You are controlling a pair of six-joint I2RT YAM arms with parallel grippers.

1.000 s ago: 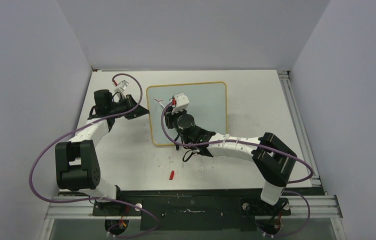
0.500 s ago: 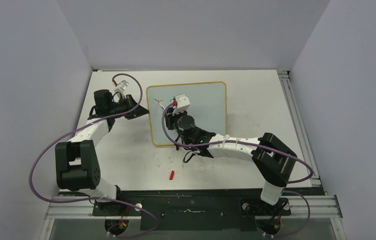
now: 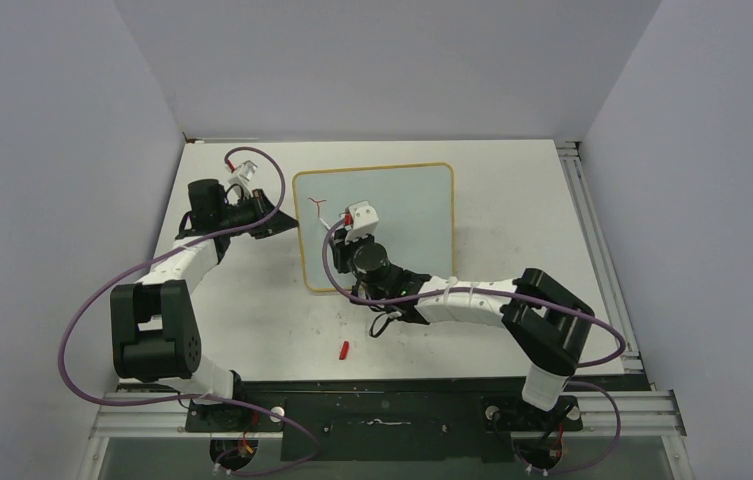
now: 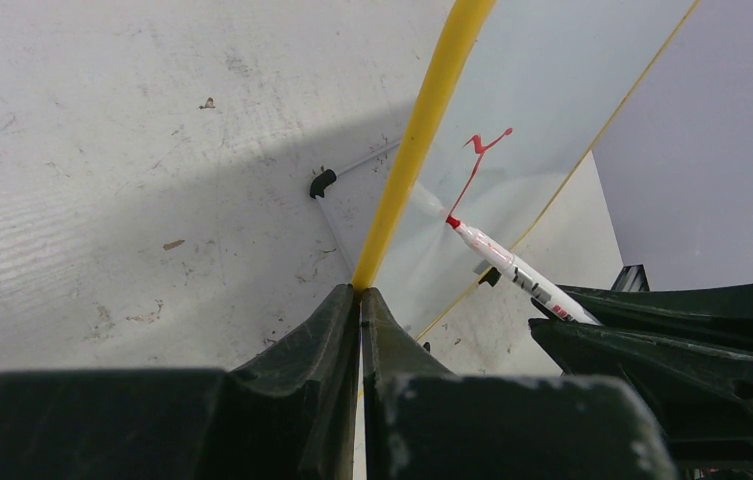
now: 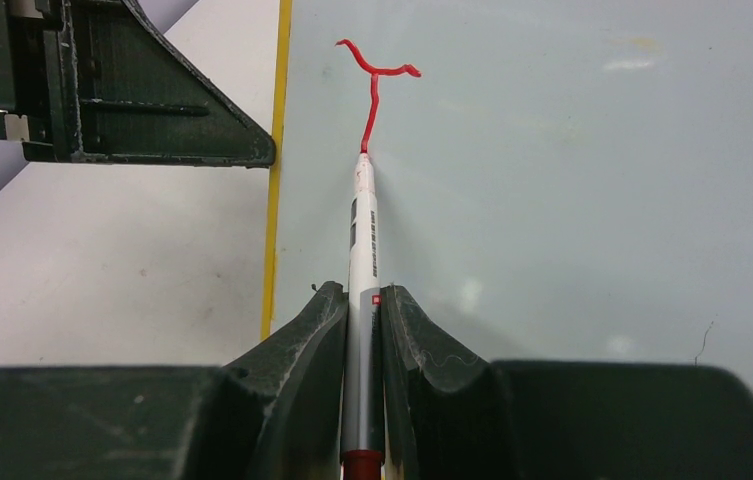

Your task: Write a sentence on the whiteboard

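The left fingers pinch the whiteboard at its nine-o'clock frame, the right fingers pinch the marker; heavy tip pressure could slip the board.

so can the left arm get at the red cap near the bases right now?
Probably not as is: the left gripper is shut on the board frame. The cap lies on open table, so only that grip looks in the way.
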